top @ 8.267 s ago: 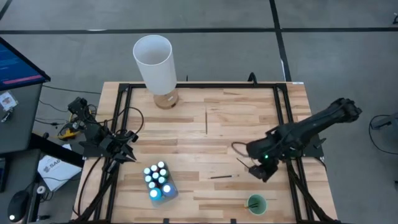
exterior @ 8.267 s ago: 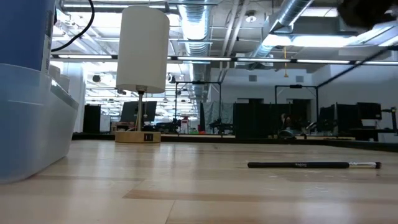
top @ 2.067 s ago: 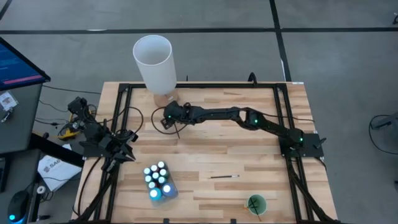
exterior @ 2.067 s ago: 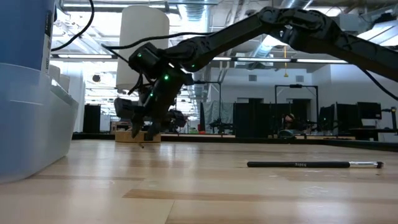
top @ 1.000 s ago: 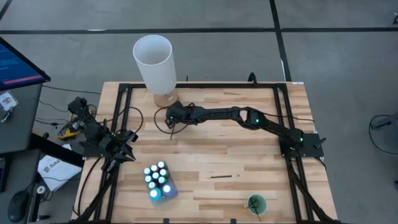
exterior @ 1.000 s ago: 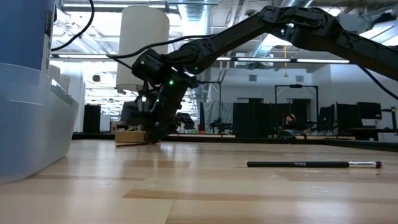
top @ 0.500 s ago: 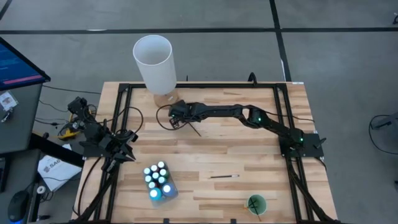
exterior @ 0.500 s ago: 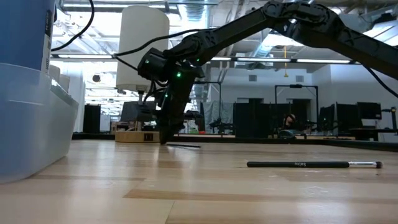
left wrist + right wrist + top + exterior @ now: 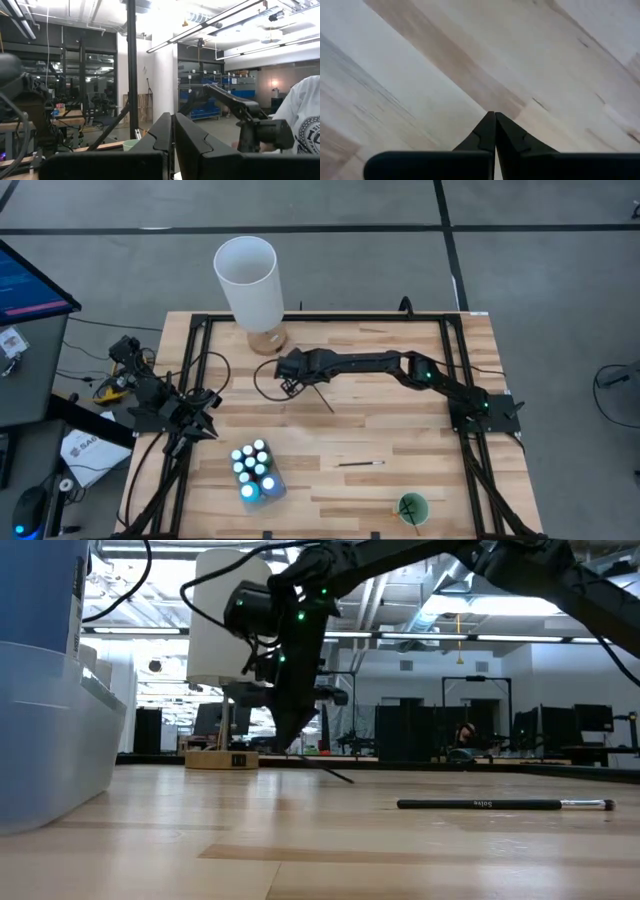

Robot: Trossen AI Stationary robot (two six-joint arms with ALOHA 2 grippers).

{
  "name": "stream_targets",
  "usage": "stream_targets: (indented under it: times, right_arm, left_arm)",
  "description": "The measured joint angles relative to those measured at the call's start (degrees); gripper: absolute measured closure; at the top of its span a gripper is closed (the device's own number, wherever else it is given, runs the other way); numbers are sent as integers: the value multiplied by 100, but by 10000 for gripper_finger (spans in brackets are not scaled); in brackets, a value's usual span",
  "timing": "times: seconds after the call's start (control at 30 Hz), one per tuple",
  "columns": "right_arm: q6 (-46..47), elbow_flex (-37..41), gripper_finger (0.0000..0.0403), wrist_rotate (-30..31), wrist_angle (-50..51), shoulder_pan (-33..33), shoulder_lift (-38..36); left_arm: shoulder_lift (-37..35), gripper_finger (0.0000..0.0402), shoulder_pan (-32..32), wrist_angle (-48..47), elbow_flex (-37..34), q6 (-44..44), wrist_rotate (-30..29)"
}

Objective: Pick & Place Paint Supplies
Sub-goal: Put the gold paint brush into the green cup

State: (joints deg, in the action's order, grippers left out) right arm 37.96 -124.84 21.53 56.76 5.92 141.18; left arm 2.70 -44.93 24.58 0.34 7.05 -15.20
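A thin dark brush (image 9: 318,397) hangs slanting from my right gripper (image 9: 293,380), which is shut on it just in front of the tall white cylinder (image 9: 248,280). The low view shows this brush (image 9: 325,772) running down from the gripper (image 9: 287,745) toward the table. A second brush (image 9: 360,464) lies flat on the near middle of the table. Several white-capped bottles (image 9: 255,470) stand packed together at the near left. My left gripper (image 9: 205,425) waits shut at the table's left edge. My right gripper holds the brush by its upper end (image 9: 293,752), with the fingers coming from above and slanting down. The brush slopes down from the fingers toward the table's near right. Whether its lower tip (image 9: 350,780) touches the wood I cannot tell. The right wrist view does not show the brush.
The white cylinder stands on a small wooden base (image 9: 267,340) at the far left. A small green cup (image 9: 412,506) sits at the near right edge. A pale blue bin (image 9: 45,730) fills the low view's left side. Bare wood lies between the held brush and the second brush.
My right gripper has shut on the brush, then risen and drawn back a little toward the table's right. The brush's held end has come up off the wood and the brush now slopes down toward the near right.
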Motion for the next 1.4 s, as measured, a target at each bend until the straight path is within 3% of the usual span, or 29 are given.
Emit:
stream_targets:
  times: [0.77,1.4]
  right_arm:
    - [721,-18,403,639,1244,-1231,-763]
    - [2151,-24,403,1456,2369,-2422,-1759]
  left_arm:
    - [0,394,0,-2,0,-1,1]
    - [0,394,0,-2,0,0,2]
